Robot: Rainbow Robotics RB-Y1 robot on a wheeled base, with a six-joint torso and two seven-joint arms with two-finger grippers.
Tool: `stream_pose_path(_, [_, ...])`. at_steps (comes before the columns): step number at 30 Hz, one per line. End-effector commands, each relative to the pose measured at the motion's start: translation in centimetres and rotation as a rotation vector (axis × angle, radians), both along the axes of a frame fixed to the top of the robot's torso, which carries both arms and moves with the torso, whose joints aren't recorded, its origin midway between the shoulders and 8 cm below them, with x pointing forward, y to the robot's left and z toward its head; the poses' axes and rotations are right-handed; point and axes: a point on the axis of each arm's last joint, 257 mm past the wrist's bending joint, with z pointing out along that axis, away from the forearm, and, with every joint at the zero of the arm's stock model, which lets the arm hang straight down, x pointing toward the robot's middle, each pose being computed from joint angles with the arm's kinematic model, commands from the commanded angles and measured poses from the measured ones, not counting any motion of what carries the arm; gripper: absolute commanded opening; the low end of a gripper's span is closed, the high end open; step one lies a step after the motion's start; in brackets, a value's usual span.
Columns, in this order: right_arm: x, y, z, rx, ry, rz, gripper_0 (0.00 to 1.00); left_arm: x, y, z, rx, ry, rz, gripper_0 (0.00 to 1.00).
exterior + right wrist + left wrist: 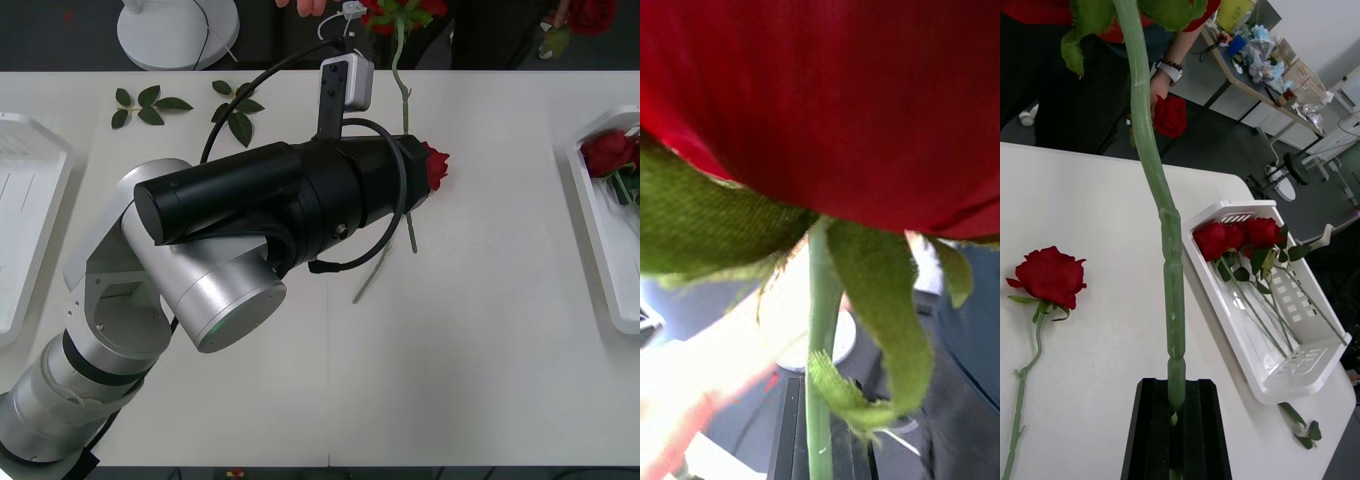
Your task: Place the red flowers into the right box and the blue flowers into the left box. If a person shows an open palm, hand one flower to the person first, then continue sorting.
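Red flower (pixel 1154 172) stem clamped in left gripper (pixel 1174 420); right gripper (pixel 816 442) jaws clamp another stem.

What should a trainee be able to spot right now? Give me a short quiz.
1. True or false: the left end effector is shut on the green stem of a rose.
2. What lies loose on the table near that stem? A) a red rose B) a blue flower C) scissors
3. Fill in: the blooms in the right box are all ___ in colour.

Key: 1 true; 2 A; 3 red.
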Motion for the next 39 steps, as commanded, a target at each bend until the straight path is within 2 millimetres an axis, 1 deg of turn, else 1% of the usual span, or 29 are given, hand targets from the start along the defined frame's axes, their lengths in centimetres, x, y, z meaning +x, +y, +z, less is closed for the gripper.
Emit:
stream_pose_path(1, [-2.6, 4.0, 7.0, 0.023, -0.131, 0.065, 0.00, -1.1, -1.5, 2.2, -0.035, -0.042, -0.034, 0.00])
stream_pose_path(4, [-3.0, 5.5, 7.6, 0.016, -0.148, 0.082, 0.00, -1.1, -1.5, 2.2, -0.035, -0.042, -0.034, 0.00])
stream_pose_path(6, [-3.0, 6.3, 7.9, 0.009, -0.154, 0.087, 0.00, -1.1, -1.5, 2.2, -0.035, -0.042, -0.034, 0.00])
stream_pose_path(7, [-3.0, 6.9, 8.1, 0.002, -0.160, 0.091, 0.00, -1.1, -1.5, 2.2, -0.035, -0.042, -0.034, 0.00])
stream_pose_path(12, [-2.4, 8.1, 8.1, -0.011, -0.161, 0.091, 0.00, -1.1, -1.5, 2.2, -0.035, -0.042, -0.034, 0.00])
stream_pose_path(16, [-2.1, 8.4, 7.8, -0.022, -0.163, 0.084, 0.00, -1.1, -1.5, 2.2, -0.035, -0.042, -0.034, 0.00])
stream_pose_path(32, [-2.0, 8.7, 7.3, -0.045, -0.166, 0.080, 0.00, -1.1, -1.5, 2.2, -0.035, -0.042, -0.034, 0.00])
stream_pose_path(33, [-2.0, 8.9, 7.2, -0.044, -0.164, 0.082, 0.08, -1.1, -1.5, 2.2, -0.035, -0.042, -0.034, 0.00])
stream_pose_path(34, [-2.0, 8.8, 7.2, -0.044, -0.162, 0.083, 0.38, -1.1, -1.5, 2.2, -0.035, -0.042, -0.034, 0.00])
stream_pose_path(35, [-2.1, 8.9, 7.2, -0.039, -0.159, 0.087, 0.54, -1.1, -1.5, 2.2, -0.035, -0.042, -0.034, 0.00])
stream_pose_path(36, [-2.1, 8.9, 7.2, -0.038, -0.157, 0.089, 0.66, -1.1, -1.5, 2.2, -0.035, -0.042, -0.034, 0.00])
stream_pose_path(39, [-2.1, 9.0, 7.1, -0.034, -0.151, 0.094, 0.80, -1.1, -1.5, 2.2, -0.035, -0.042, -0.034, 0.00])
